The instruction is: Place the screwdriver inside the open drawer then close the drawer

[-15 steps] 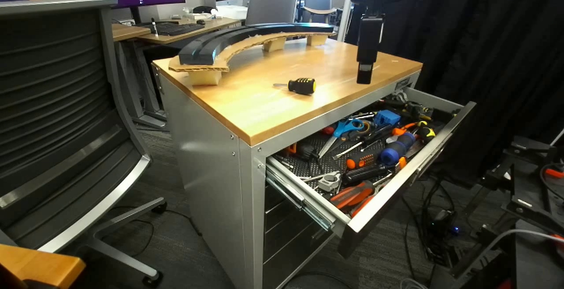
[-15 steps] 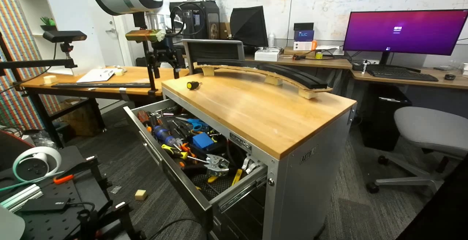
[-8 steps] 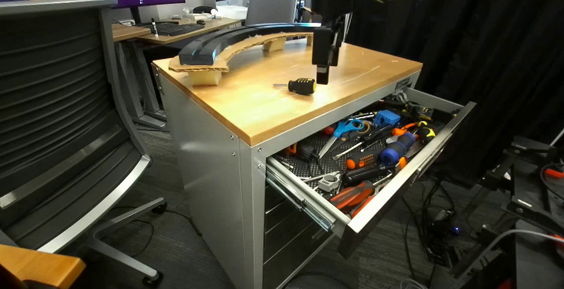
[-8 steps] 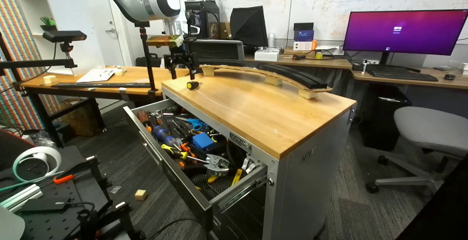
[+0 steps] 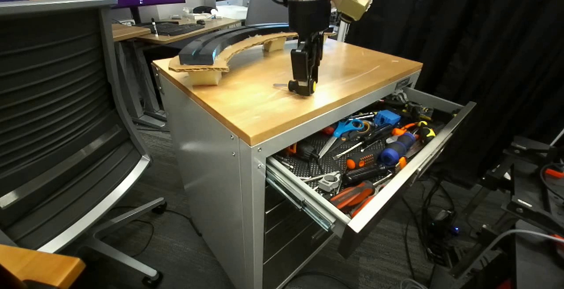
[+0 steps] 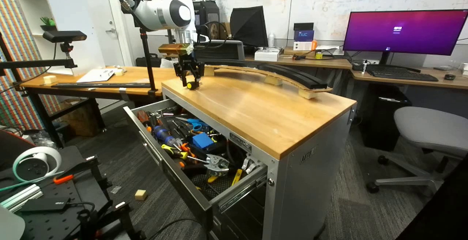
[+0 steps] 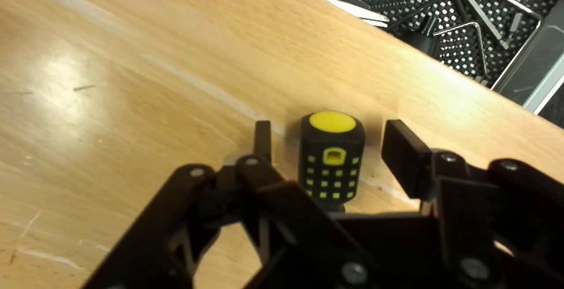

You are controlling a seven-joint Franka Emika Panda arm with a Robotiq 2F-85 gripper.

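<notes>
On the wooden desk (image 5: 246,113), the screwdriver (image 7: 331,165) lies between my wide-spread fingers (image 7: 407,161), apart from both; I see the drawer (image 5: 383,197) open.

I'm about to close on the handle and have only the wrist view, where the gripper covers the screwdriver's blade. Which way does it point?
Observer: In an exterior view, the blade of the screwdriver points away from the open drawer.
Operator: I see only part of that drawer. Anything bulky in the rest?
Observer: Yes, both exterior views show a blue box-shaped item in there.
Operator: Anything else on the wooden top, out of my sight?
Observer: Yes, a curved black piece on cardboard, propped on pale blocks, along the side away from the drawer.
</notes>
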